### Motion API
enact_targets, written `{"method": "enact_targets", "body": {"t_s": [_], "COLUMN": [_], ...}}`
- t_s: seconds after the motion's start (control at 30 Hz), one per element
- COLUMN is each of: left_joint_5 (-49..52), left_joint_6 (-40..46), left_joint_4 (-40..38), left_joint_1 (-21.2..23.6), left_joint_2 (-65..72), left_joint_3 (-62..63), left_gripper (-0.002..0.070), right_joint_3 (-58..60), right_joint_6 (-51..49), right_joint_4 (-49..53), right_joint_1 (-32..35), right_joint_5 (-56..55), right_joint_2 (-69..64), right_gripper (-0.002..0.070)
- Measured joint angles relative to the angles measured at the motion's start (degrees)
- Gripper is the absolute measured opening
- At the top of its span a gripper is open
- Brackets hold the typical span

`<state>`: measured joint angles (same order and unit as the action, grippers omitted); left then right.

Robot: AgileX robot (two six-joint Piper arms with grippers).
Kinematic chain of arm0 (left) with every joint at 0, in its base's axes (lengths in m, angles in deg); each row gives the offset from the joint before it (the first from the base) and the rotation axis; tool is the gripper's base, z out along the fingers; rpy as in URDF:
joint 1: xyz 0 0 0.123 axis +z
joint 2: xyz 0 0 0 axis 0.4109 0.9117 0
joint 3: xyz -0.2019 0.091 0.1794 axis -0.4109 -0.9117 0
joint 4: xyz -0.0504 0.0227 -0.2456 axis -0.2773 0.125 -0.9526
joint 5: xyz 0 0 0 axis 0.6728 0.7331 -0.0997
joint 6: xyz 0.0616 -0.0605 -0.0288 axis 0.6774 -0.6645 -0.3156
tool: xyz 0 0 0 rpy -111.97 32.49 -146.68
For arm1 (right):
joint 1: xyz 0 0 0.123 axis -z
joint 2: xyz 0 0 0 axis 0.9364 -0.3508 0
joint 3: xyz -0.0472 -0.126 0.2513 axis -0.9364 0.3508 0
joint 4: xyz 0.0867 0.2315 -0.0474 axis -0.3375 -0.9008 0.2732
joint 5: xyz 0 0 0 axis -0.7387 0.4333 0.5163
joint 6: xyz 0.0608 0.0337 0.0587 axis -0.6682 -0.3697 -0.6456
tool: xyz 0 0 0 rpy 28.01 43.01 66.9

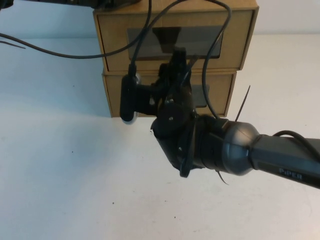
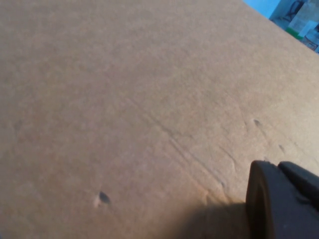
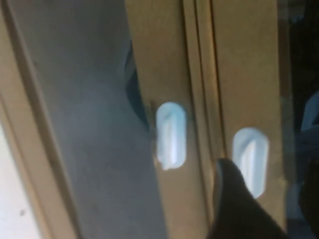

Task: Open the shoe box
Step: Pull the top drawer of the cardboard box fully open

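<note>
We saw the upper shoe box stacked on the lower shoe box at the far side of the table, windowed fronts toward the robot. Right gripper sat at those fronts, jaws spread, a white pull tab between its fingers. Left gripper hung close over plain cardboard; we couldn't tell its state.

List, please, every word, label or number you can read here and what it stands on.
"PiPER": on the right arm, along its grey link.
No text on the shoe boxes or white handles.
Unmarked: the right gripper, open at the box fronts; the left gripper, over plain cardboard.
</note>
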<state>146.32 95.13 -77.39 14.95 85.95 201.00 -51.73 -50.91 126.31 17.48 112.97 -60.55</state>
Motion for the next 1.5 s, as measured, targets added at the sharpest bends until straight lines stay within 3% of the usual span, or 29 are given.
{"method": "enact_targets", "body": {"t_s": [0.33,0.7,1.0,1.5], "left_joint_5": [0.3,0.5,0.5,0.6], "left_joint_6": [-0.1,-0.1,-0.1,-0.1], "left_joint_4": [-0.1,-0.2,-0.2,-0.5], "left_joint_1": [0.0,0.1,0.1,0.1], "left_joint_2": [0.1,0.2,0.2,0.4], "left_joint_3": [0.0,0.0,0.0,0.0], "left_gripper": [-0.0006,-0.0005,-0.0005,-0.0005], "right_joint_3": [7.2,3.7,2.8,2.8], "right_joint_6": [-5.9,-6.1,-5.9,-5.8], "right_joint_4": [0.4,0.5,0.6,0.8], "right_joint_1": [0.0,0.3,5.4,5.7], "right_joint_5": [-2.7,-2.9,-6.6,-11.3], "right_joint_2": [0.8,1.2,1.2,1.2], "right_gripper": [0.0267,0.0264,0.0259,0.0255]}}
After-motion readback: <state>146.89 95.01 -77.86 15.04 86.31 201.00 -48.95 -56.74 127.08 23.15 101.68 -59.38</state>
